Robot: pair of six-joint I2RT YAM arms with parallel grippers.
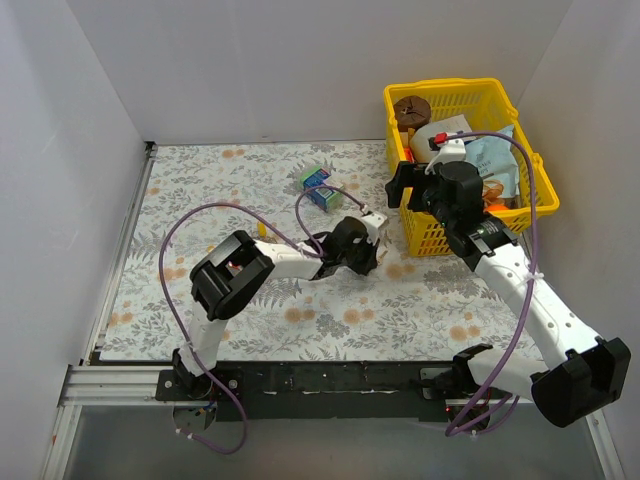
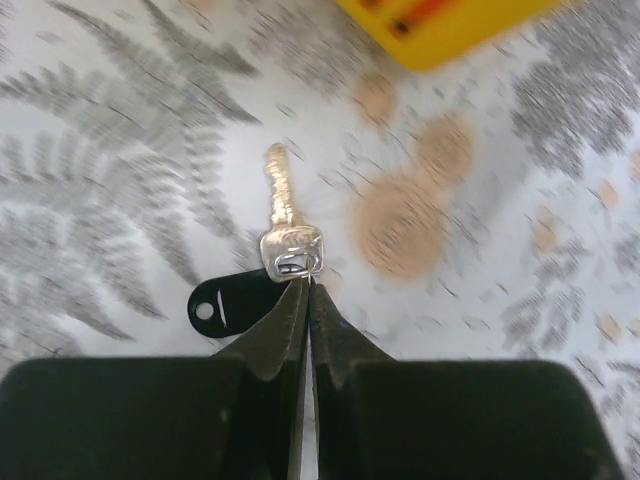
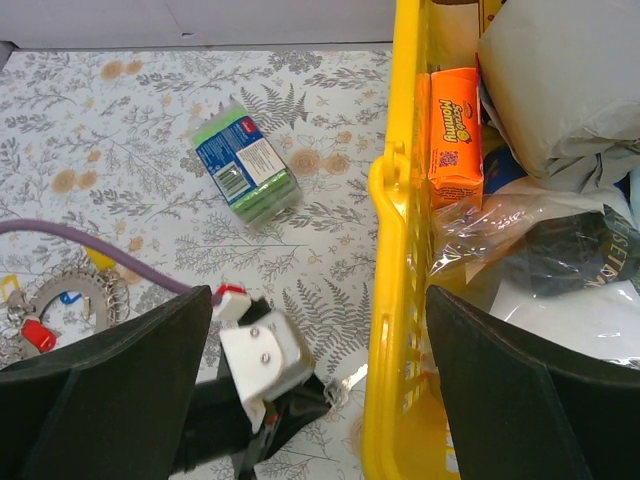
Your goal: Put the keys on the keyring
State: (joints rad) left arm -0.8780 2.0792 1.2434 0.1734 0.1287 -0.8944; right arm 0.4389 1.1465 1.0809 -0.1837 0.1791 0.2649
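— Any writing?
— "Yummy", seemingly, on the orange packet (image 3: 455, 125) in the yellow plastic basket (image 3: 385, 250).
— The key?
— A small silver metal key (image 2: 285, 215), its head pinched by the left gripper (image 2: 308, 290) over floral tablecloth (image 2: 100, 150); the right gripper (image 3: 318, 300) gaped.

1. The near edge of the key (image 2: 285, 215) is hidden between the left jaws.
2. The dark tag (image 2: 225, 305), just left of them, is partly covered.
3. The bench (image 2: 120, 200) ahead is blurred; the yellow basket (image 2: 450, 25) beyond is cut by the top edge.
4. The keyring (image 3: 85, 288), left of the right jaws, is partly hidden behind them; its keys (image 3: 38, 335) are too small to be told apart.
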